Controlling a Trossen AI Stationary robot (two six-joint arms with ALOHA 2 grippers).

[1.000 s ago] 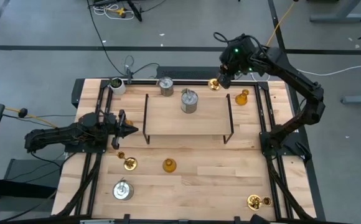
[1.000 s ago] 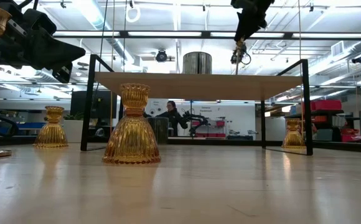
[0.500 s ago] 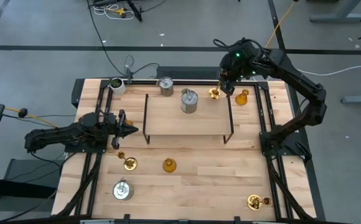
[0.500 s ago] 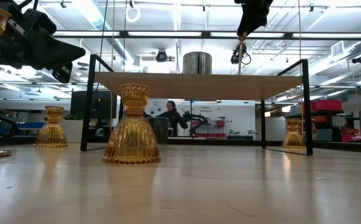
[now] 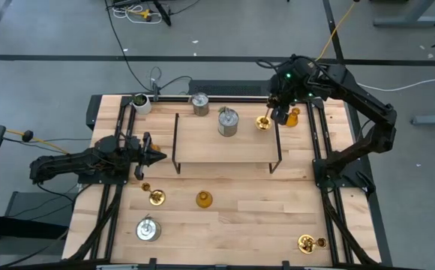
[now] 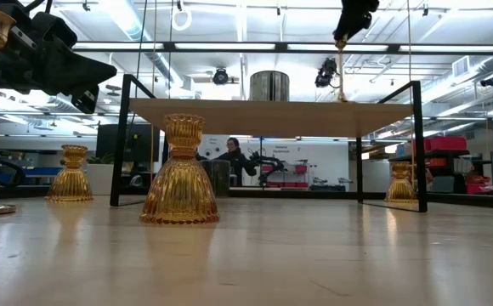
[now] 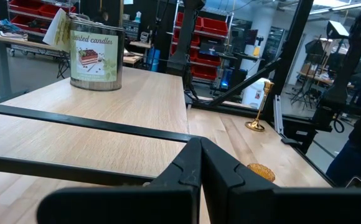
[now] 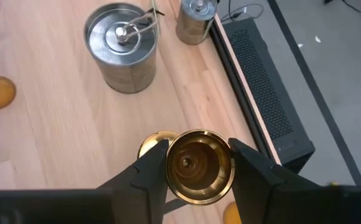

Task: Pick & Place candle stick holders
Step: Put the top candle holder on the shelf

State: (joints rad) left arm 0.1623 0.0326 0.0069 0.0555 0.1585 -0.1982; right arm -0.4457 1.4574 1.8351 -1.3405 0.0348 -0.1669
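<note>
The right gripper hangs over the right end of the wooden rack, its fingers clamped on a gold brass candle stick holder (base just above the rack top, beside a silver can-shaped holder); the left gripper waits at the table's left side, fingers pressed together, holding nothing.

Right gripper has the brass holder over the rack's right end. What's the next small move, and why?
Probably lower it straight down. The right gripper grips the brass holder by its cup, its base over the wooden rack top beside the silver can; whether it has touched down is unclear, so open only once it rests.
</note>
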